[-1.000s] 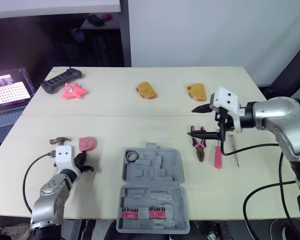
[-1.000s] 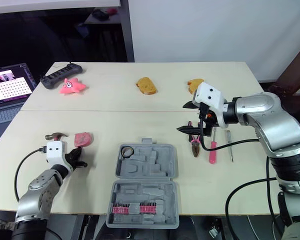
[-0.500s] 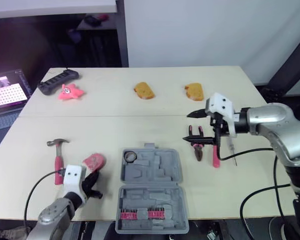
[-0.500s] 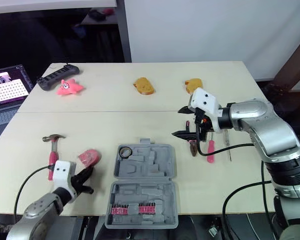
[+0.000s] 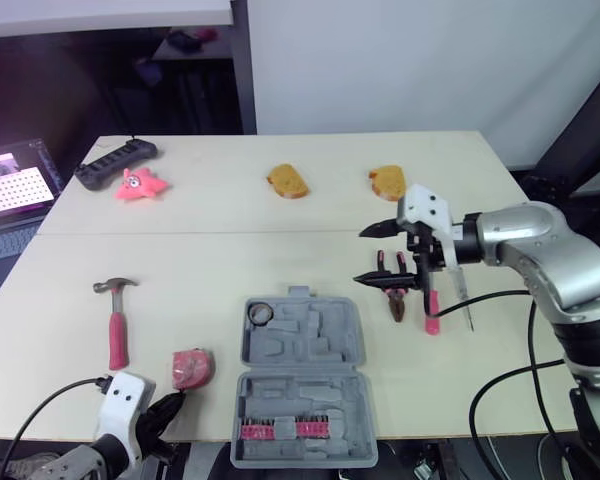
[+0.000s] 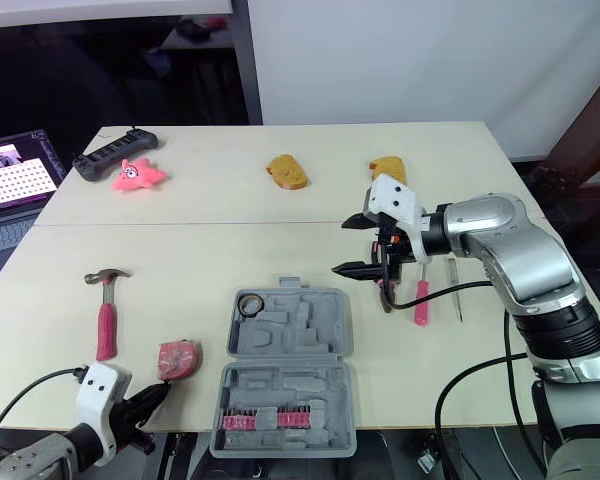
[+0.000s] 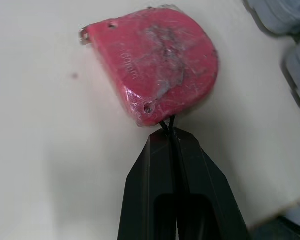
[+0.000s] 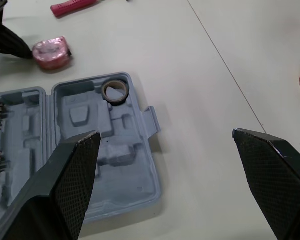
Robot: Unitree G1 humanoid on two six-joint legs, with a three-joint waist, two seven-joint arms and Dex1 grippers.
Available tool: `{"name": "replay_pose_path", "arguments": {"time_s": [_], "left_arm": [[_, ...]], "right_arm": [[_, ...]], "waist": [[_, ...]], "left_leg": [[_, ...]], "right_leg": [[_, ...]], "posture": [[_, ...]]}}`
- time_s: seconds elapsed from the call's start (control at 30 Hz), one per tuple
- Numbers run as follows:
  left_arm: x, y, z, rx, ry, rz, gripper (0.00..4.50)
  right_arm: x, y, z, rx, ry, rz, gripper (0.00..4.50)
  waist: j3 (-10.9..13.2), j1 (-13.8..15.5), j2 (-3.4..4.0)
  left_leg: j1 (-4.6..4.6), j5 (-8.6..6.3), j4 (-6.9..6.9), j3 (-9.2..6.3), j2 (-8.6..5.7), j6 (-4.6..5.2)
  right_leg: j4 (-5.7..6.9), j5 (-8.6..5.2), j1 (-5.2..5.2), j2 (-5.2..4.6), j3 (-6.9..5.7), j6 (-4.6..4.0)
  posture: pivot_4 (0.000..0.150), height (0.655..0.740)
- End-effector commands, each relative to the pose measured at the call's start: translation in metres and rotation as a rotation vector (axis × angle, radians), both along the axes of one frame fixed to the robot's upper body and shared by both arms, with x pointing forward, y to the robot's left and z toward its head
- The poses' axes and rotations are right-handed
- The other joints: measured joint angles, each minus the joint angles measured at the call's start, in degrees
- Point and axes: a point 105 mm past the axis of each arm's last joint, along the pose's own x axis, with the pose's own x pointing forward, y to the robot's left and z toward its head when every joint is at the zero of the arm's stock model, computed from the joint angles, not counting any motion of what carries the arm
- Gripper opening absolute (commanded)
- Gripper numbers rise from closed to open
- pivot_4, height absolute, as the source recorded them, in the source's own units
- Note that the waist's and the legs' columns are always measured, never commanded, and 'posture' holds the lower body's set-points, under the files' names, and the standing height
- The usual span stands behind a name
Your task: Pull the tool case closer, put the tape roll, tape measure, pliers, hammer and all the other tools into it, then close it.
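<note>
The grey tool case (image 5: 305,380) lies open at the table's front edge, with the tape roll (image 5: 261,313) in its far left corner. Left of it lies the red tape measure (image 5: 192,368). My left gripper (image 7: 168,134) is shut on the tape measure's thin black strap, just nearer the front edge. The hammer (image 5: 114,320) lies farther left. My right gripper (image 5: 360,257) hangs open above the table, right of the case's far edge. Under and right of it lie the pliers (image 5: 395,298), a pink screwdriver (image 5: 432,310) and a thin metal tool (image 5: 466,298).
Two bread-like toys (image 5: 288,180) (image 5: 389,182), a pink star toy (image 5: 140,184) and a black controller (image 5: 115,162) lie along the far half of the table. A laptop (image 5: 15,180) stands off the left edge.
My left arm has drawn back toward the front edge, dragging the tape measure from beside the hammer head to the case's left side. The right gripper has drifted left, still open.
</note>
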Motion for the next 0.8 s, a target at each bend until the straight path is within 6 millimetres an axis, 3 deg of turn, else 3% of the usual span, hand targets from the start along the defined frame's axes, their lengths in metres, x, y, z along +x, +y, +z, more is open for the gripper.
{"name": "replay_pose_path", "arguments": {"time_s": [0.03, 0.2, 0.33, 0.43, 0.6, 0.7, 0.8], "left_arm": [[-0.014, 0.02, 0.01, -0.014, 0.018, -0.027, 1.91], [-0.019, 0.035, 0.037, -0.082, -0.013, -0.118, 4.47], [-0.008, 0.047, 0.068, -0.087, -0.081, -0.214, 4.47], [0.016, 0.045, 0.086, -0.038, -0.144, -0.335, 4.47], [0.046, 0.047, 0.084, 0.094, -0.158, -0.547, 4.47], [0.055, 0.047, 0.069, 0.25, -0.171, -0.7, 4.47], [0.063, 0.031, 0.066, 0.213, -0.214, -0.758, 4.47]], "right_arm": [[-0.001, 0.004, 0.011, 0.0, -0.051, 0.027, 4.5], [-0.001, 0.005, 0.012, 0.0, -0.052, 0.032, 4.5], [-0.002, 0.005, 0.012, 0.005, -0.058, 0.037, 4.5], [-0.002, 0.006, 0.012, 0.011, -0.069, 0.04, 4.5], [-0.016, 0.012, 0.014, 0.046, -0.004, 0.089, 4.5], [-0.026, 0.009, 0.014, 0.051, 0.065, 0.098, 4.5], [-0.036, 0.005, 0.016, 0.068, 0.128, 0.09, 4.5]], "waist": [[0.0, -0.03, -0.01], [0.03, 0.33, 0.0], [0.04, 0.43, -0.01], [0.04, 0.5, 0.0], [0.07, 0.11, 0.05], [0.07, -0.28, 0.07], [0.09, -0.72, 0.05]], "left_leg": [[-0.01, 0.0, -0.01, 0.0, 0.01, 0.0], [-0.07, 0.0, -0.01, 0.0, 0.03, 0.0], [-0.09, 0.0, -0.01, -0.01, 0.03, 0.0], [-0.08, 0.0, -0.01, -0.01, 0.03, 0.0], [-0.06, 0.0, -0.01, 0.03, 0.02, 0.0], [-0.07, 0.0, -0.05, 0.02, 0.04, 0.0], [-0.08, -0.06, -0.08, 0.05, 0.04, 0.1]], "right_leg": [[0.0, 0.0, -0.02, 0.01, 0.0, 0.0], [-0.02, -0.11, -0.07, 0.02, 0.0, -0.19], [-0.02, -0.11, -0.07, 0.03, -0.01, -0.19], [-0.01, -0.08, -0.06, 0.03, -0.02, -0.15], [-0.01, 0.0, -0.05, 0.04, -0.01, -0.01], [0.0, 0.0, -0.08, 0.08, -0.01, -0.01], [-0.06, 0.0, -0.09, 0.07, 0.01, 0.0]], "posture": [[0.15, 0.74], [0.15, 0.74], [0.15, 0.74], [0.15, 0.74], [0.15, 0.74], [0.15, 0.74], [0.15, 0.74]]}}
